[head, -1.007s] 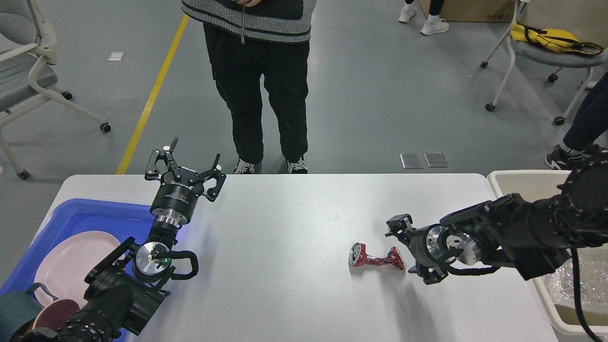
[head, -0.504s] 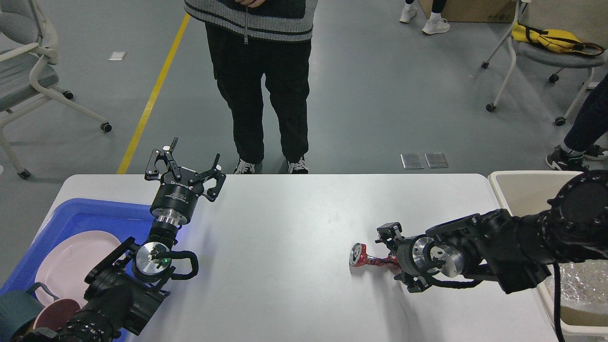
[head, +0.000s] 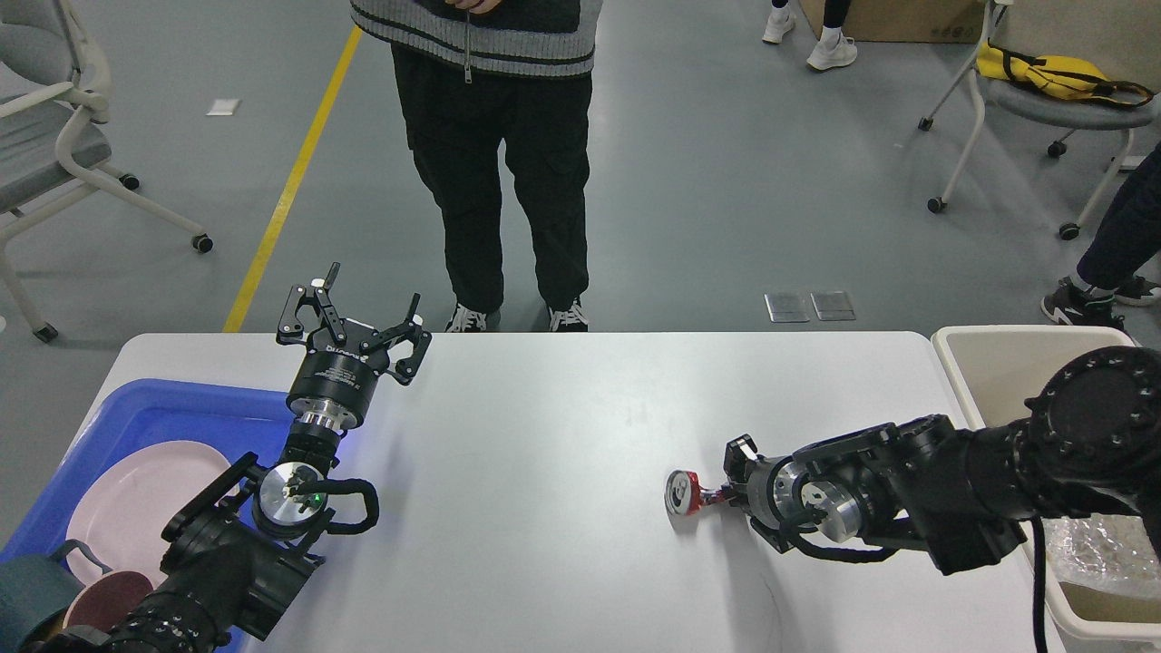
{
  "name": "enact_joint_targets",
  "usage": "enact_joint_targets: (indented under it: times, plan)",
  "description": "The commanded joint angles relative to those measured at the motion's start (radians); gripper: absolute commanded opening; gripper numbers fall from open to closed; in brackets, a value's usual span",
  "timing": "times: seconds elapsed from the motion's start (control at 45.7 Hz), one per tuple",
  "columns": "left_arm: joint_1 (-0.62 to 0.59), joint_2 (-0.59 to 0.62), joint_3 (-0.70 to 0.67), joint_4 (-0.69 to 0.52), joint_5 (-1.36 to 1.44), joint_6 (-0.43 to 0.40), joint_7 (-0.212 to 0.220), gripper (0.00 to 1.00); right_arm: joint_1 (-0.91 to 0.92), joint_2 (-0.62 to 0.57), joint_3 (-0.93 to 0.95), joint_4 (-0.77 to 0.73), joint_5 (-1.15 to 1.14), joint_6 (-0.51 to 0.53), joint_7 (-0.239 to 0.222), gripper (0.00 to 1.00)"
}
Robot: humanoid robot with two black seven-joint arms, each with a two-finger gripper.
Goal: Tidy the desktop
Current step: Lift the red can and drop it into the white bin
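Note:
A crushed red can (head: 682, 492) lies on its side on the white desktop (head: 562, 426), right of centre. My right gripper (head: 736, 494) comes in low from the right and covers the can's crumpled right end. Its fingers are closed on that end, gripping it. The can's round silver top faces left and is in plain sight. Over the left part of the desktop my left gripper (head: 356, 311) is raised and open, holding nothing.
A blue tray (head: 154, 408) at the left edge holds a pink plate (head: 136, 503), a teal cup (head: 27, 599) and a dark red bowl (head: 109, 599). At the right edge is a beige bin (head: 998, 358) with crumpled plastic (head: 1102, 553). A person (head: 499, 181) stands behind the desktop.
My right gripper has moved left and down along the can, from its right end to over its crumpled middle. The can has barely moved. The left arm is still.

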Motion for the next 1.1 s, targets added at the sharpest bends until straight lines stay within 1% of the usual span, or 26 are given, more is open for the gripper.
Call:
enact_joint_targets:
  times: [0.0,0.153,0.241,0.307,0.372,0.438,0.482,0.526,0.569,0.613,0.679,0.745,0.767,0.81,0.876,0.942,1.029,1.073]
  plan:
    - [0.000,0.000,0.000,0.000,0.000,0.000,0.000,0.97,0.003,0.000,-0.001,0.003,-0.005,0.000,0.000,0.00]
    - [0.000,0.000,0.000,0.000,0.000,0.000,0.000,0.97,0.012,-0.001,-0.007,0.009,-0.009,0.001,0.002,0.00]
    - [0.000,0.000,0.000,0.000,0.000,0.000,0.000,0.97,0.037,-0.030,-0.039,0.055,-0.061,0.014,0.009,0.00]
    - [0.000,0.000,0.000,0.000,0.000,0.000,0.000,0.97,0.107,-0.098,-0.094,0.116,-0.217,0.018,0.026,0.00]
    - [0.000,0.000,0.000,0.000,0.000,0.000,0.000,0.97,0.205,-0.179,-0.137,0.190,-0.441,0.032,0.045,0.00]
    - [0.000,0.000,0.000,0.000,0.000,0.000,0.000,0.97,0.300,-0.275,-0.159,0.267,-0.660,0.075,0.052,0.00]
    - [0.000,0.000,0.000,0.000,0.000,0.000,0.000,0.97,0.368,-0.341,-0.160,0.297,-0.800,0.125,0.058,0.00]
    - [0.000,0.000,0.000,0.000,0.000,0.000,0.000,0.97,0.444,-0.395,-0.159,0.324,-0.929,0.191,0.083,0.00]
    - [0.000,0.000,0.000,0.000,0.000,0.000,0.000,0.97,0.521,-0.437,-0.165,0.357,-1.039,0.274,0.120,0.00]
    - [0.000,0.000,0.000,0.000,0.000,0.000,0.000,0.97,0.623,-0.470,-0.179,0.411,-1.154,0.375,0.170,0.00]
    - [0.002,0.000,0.000,0.000,0.000,0.000,0.000,0.97,0.749,-0.493,-0.200,0.491,-1.264,0.466,0.232,0.00]
    - [0.000,0.000,0.000,0.000,0.000,0.000,0.000,0.97,0.860,-0.492,-0.235,0.593,-1.350,0.523,0.290,0.00]
    - [0.002,0.000,0.000,0.000,0.000,0.000,0.000,0.97,0.889,-0.487,-0.248,0.623,-1.368,0.533,0.298,0.00]
    - [0.002,0.000,0.000,0.000,0.000,0.000,0.000,0.97,0.928,-0.475,-0.265,0.663,-1.384,0.540,0.299,0.00]
    - [0.002,0.000,0.000,0.000,0.000,0.000,0.000,0.97,0.936,-0.460,-0.272,0.669,-1.384,0.540,0.298,0.00]
    - [0.000,0.000,0.000,0.000,0.000,0.000,0.000,0.97,0.905,-0.463,-0.292,0.631,-1.384,0.535,0.292,0.00]
    - [0.000,0.000,0.000,0.000,0.000,0.000,0.000,0.97,0.775,-0.484,-0.308,0.493,-1.379,0.509,0.284,0.00]
    - [0.000,0.000,0.000,0.000,0.000,0.000,0.000,0.97,0.692,-0.510,-0.311,0.396,-1.379,0.486,0.282,0.00]
